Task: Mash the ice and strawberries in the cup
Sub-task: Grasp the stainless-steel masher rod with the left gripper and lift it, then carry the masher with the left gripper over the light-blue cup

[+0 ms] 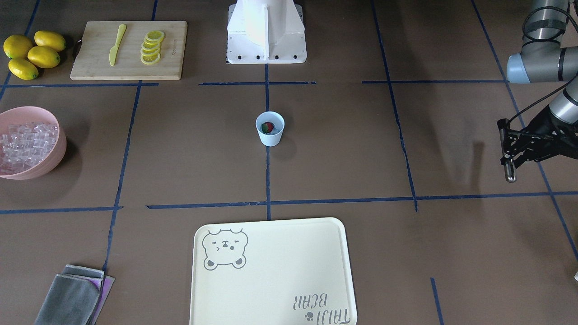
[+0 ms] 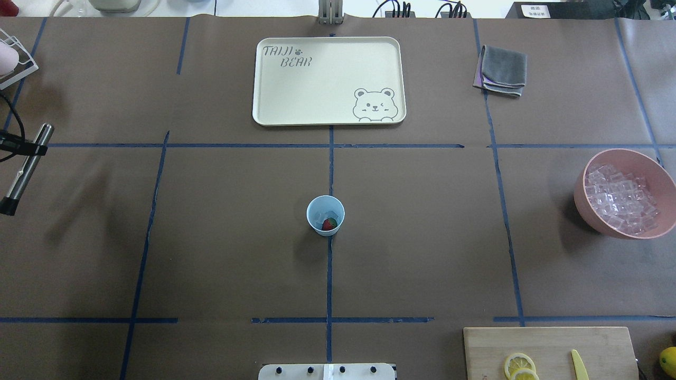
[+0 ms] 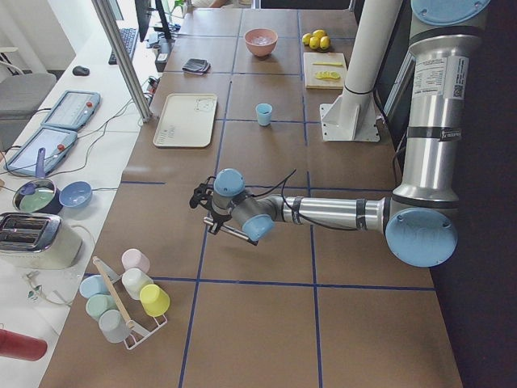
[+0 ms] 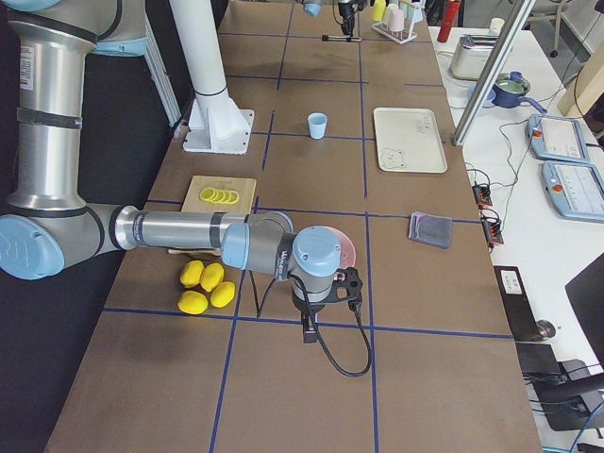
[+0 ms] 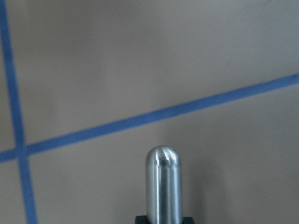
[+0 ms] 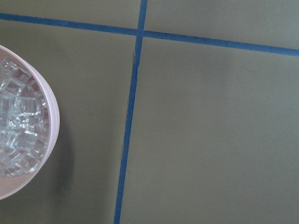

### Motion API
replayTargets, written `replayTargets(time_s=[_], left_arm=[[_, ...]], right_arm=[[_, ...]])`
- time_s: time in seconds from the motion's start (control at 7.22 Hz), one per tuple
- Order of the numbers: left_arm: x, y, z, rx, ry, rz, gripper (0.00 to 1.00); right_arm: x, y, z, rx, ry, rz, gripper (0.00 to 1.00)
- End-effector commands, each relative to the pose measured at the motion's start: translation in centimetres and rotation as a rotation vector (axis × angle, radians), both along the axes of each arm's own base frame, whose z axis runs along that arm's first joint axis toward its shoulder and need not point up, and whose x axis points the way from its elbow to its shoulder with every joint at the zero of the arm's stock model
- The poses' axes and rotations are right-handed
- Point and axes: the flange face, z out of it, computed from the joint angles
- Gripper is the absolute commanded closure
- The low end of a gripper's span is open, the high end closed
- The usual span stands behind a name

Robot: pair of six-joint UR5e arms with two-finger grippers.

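The pale blue cup [image 1: 270,134] stands at the table's centre; it also shows in the overhead view [image 2: 318,207]. A red strawberry [image 1: 267,127] with a bit of green lies inside it [image 2: 329,224]. Clear ice cubes [image 2: 620,198] fill the pink bowl [image 1: 53,155]; they also show in the right wrist view [image 6: 18,126]. My left gripper [image 1: 509,149] is far off at the table's left end [image 2: 25,150], shut on a metal rod [image 5: 162,182] held above the table. My right gripper [image 4: 309,326] hangs beside the pink bowl; it is open.
A cream bear tray [image 2: 327,79] lies beyond the cup. A folded grey cloth [image 2: 501,70] lies at the far right. A cutting board [image 1: 128,49] holds lemon slices and a yellow knife, with whole lemons [image 1: 34,54] beside it. A rack of cups [image 3: 129,295] stands at the left end.
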Motion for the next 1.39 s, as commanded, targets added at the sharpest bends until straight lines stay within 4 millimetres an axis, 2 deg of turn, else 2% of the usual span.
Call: replayTargets(time_s=[0.0,0.14,0.28,0.42,0.55,0.69,0.97,1.25], left_arm=[[1.5,-3.0,-12.2,0.24,0.127,-0.001,0.9],[4.4,-3.5,-16.0,0.325,0.17,0.036,0.93],[8.8,-2.1,-19.3,0.447,0.252,0.109,0.95],[12.2,0.1,-21.3,0.523,0.318,0.175,0.95],[15.7,1.3,-25.0,0.6,0.383,0.232,0.95],[19.4,2.7,-30.3,0.689,0.464,0.283,0.92],[22.3,5.5,-33.5,0.81,0.557,0.216,0.98],[25.4,9.6,-34.9,0.91,0.701,0.05,1.0]], right_arm=[[0.0,0.0,0.1,-0.003,0.0,0.0,0.01],[0.0,0.0,0.1,-0.004,0.0,0.001,0.01],[0.0,0.0,0.1,-0.004,0.0,0.001,0.01],[0.0,0.0,0.2,-0.008,0.0,0.002,0.01],[0.0,0.0,0.2,-0.008,0.0,0.002,0.01],[0.0,0.0,0.2,-0.008,0.0,0.002,0.01],[0.0,0.0,0.2,-0.008,0.0,0.002,0.01],[0.0,0.0,0.2,-0.007,0.0,0.002,0.01]])
